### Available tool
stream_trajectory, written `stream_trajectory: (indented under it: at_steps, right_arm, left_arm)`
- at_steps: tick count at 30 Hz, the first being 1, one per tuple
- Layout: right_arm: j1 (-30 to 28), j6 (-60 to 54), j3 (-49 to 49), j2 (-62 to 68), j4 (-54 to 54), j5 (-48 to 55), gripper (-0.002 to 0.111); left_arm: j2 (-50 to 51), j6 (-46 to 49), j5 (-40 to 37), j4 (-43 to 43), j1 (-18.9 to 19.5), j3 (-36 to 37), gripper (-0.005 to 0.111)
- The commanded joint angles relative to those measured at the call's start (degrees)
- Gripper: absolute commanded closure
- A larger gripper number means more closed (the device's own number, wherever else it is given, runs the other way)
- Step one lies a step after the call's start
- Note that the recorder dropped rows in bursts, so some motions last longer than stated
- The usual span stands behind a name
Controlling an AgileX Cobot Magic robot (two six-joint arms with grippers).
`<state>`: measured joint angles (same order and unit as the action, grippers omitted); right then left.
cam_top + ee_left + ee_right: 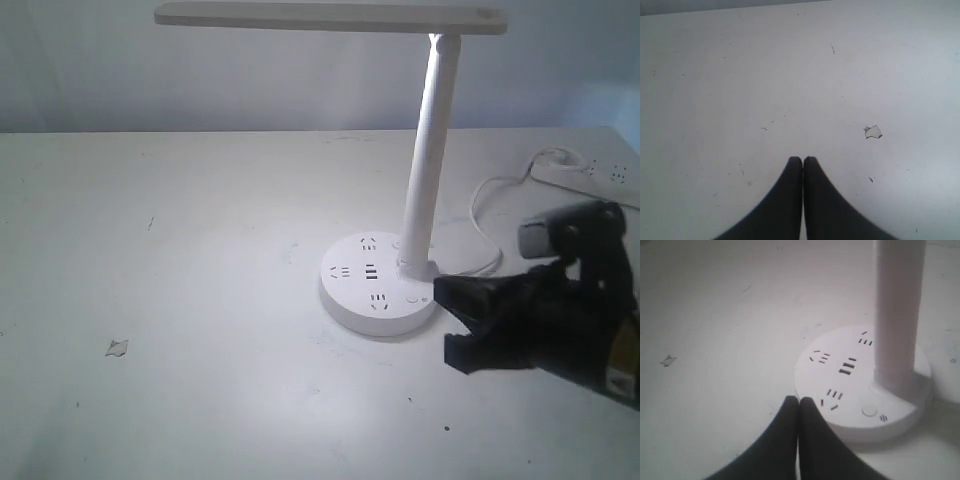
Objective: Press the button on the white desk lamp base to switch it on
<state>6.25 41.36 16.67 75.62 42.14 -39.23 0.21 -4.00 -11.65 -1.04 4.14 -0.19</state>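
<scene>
**Q:** Button (869,411), status?

**A:** Already pressed, by my reading.
- Item 1, right gripper (799,401): jaws closed together and holding nothing. The tips sit well above the table, just beside the base (855,385) rim and apart from the button.
- Item 2, left gripper (803,159): jaws closed and empty, over bare table (715,90). A small scrap (873,132) lies nearby, well apart from the lamp.
- A glow shows under the head, so I judge the lamp on.
- Done: the right gripper has pressed the button.
- Left to do: move the right gripper away.

**Q:** Button, location?

**A:** Item 3: flush in the base top. In the exterior view it is near the rim at about 4 o'clock from the base centre. It is just beside the stem foot, on the right gripper's side. Dark socket slots fill the top from 6 round to 12 o'clock.

**Q:** Orientation and axes?

**A:**
- Item 4, base: a round puck lying flat, with the button facing straight up. I judge the press line to be vertical.
- Item 5, stem (425,170): rises from the 3 o'clock edge. Its long axis is near upright, leaning slightly toward 1 o'clock.
- Item 6, head (330,17): a flat bar, long axis level on the 9-to-3 line. It reaches from the stem top toward 9 o'clock, past the base.

**Q:** Farthest?

**A:** Item 7, power strip (590,175): at 2 o'clock from the base. Its cable (485,200) curls back toward the lamp.
</scene>
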Motion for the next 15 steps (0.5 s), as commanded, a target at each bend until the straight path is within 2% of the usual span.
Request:
stream_trajectory:
  at_steps: [1,3,4,5,9,14,15]
  right_arm:
    - [0.0,-4.3,-9.1,-13.6,-7.6,0.5,0.108]
    - [0.0,-10.2,-16.7,-27.6,-18.2,0.5,0.108]
    - [0.0,-11.7,-16.7,-30.5,-20.3,0.5,0.108]
    - [0.0,-12.6,-16.7,-37.8,-21.3,8.2,0.108]
    - [0.0,-12.5,-16.7,-55.6,-21.3,18.1,0.108]
    - [0.0,-11.4,-16.7,-75.6,-21.4,20.1,0.108]
    - [0.0,-11.3,-16.7,-75.6,-21.9,19.3,0.108]
  left_arm:
    - [-0.2,-0.1,0.1,0.1,-0.3,0.2,0.107]
    - [-0.2,-0.1,0.1,0.1,-0.3,0.2,0.107]
    - [-0.2,-0.1,0.1,0.1,-0.3,0.2,0.107]
    - [-0.2,-0.1,0.1,0.1,-0.3,0.2,0.107]
    - [-0.2,-0.1,0.1,0.1,-0.3,0.2,0.107]
    - [-0.2,-0.1,0.1,0.1,-0.3,0.2,0.107]
    - [-0.2,-0.1,0.1,0.1,-0.3,0.2,0.107]
